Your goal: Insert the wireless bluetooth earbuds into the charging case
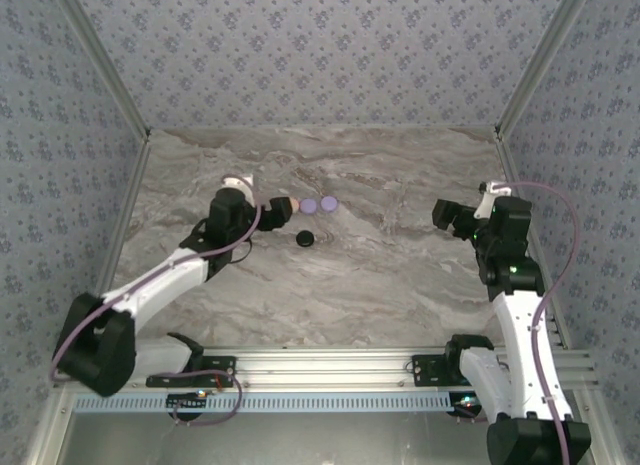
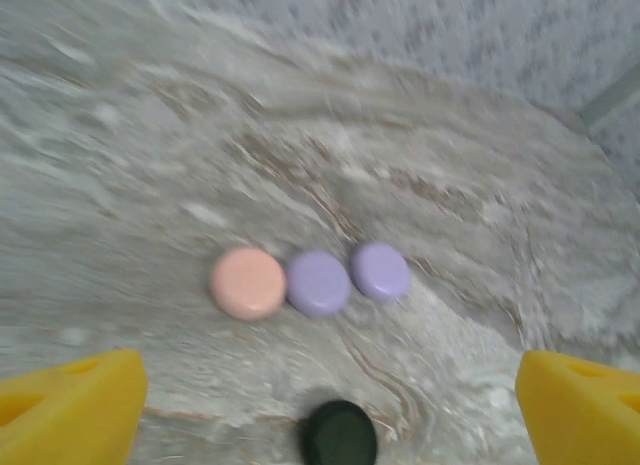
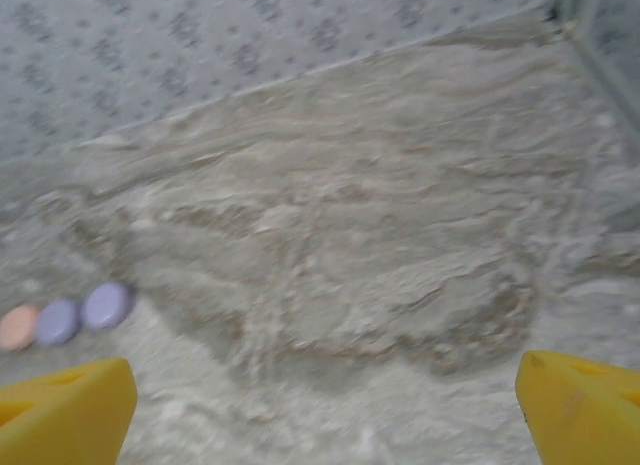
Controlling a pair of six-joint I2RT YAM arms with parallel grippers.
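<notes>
A pale pink charging case [image 2: 247, 282] lies in a row with two lilac cases [image 2: 318, 283] [image 2: 380, 271] on the marble table, and a black case [image 2: 339, 435] sits nearer. All are round and shut. The earbuds are out of view. My left gripper [image 2: 330, 387] is open, its yellow fingers [image 2: 70, 405] wide apart, hovering just short of the row with the black case between and below the tips. From above, the left gripper [image 1: 272, 215] sits left of the pink case [image 1: 290, 204]. My right gripper [image 1: 450, 217] is open and empty at the right, far from the cases.
Patterned walls close the table [image 1: 400, 275] at the back and both sides. The right wrist view shows the row of cases [image 3: 57, 321] at its far left, beyond a wide stretch of bare marble. The aluminium rail [image 1: 330, 365] runs along the near edge.
</notes>
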